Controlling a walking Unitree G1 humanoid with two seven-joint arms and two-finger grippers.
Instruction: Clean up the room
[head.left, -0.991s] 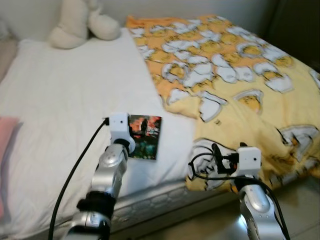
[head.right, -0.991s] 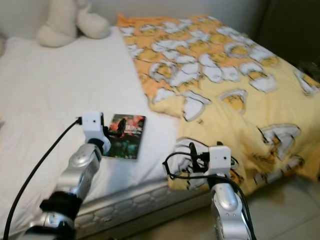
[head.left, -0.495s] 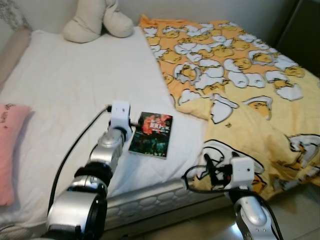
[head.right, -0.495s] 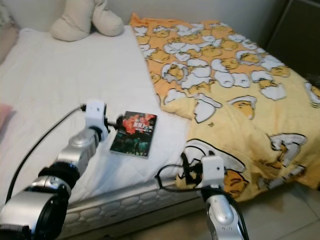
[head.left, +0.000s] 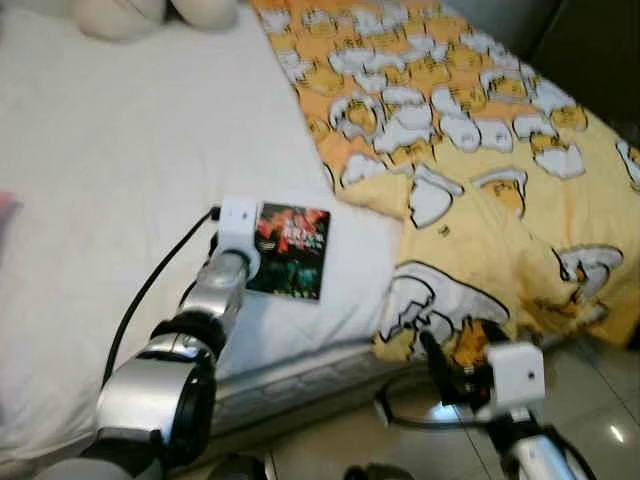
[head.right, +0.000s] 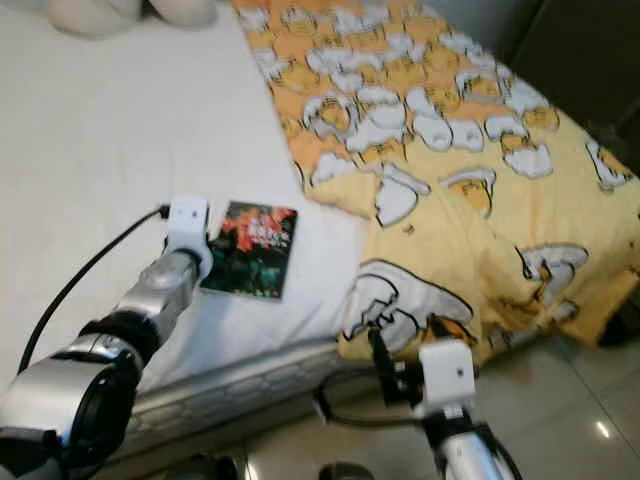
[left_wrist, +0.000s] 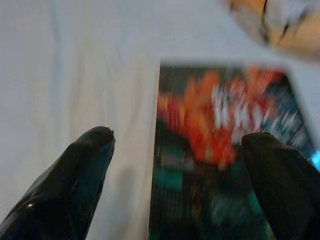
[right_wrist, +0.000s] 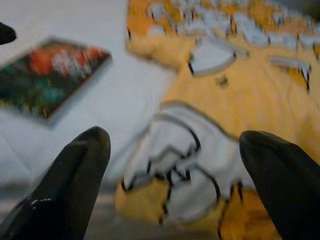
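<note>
White sheet (head.left: 130, 150) lies open left and far of the book (head.left: 291, 250); the rumpled yellow blanket (head.left: 480, 170) crowds its right side.

A bed (head.left: 120, 180) with a white sheet spans the left, with glossy tiled floor (head.left: 610, 420) near right.

Book (head.left: 291, 250) flat on bed (head.left: 120, 170), near front edge. Blanket (head.left: 480, 150) on bed's right half, right of book, draping over front edge toward floor (head.left: 600, 400). Plush toy (head.left: 140, 12) at bed's far end, behind book. Left end effector (left_wrist: 175, 150) at book's left edge, fingers straddling it. Right end effector (right_wrist: 172, 165) before bed, facing blanket's hanging corner.
</note>
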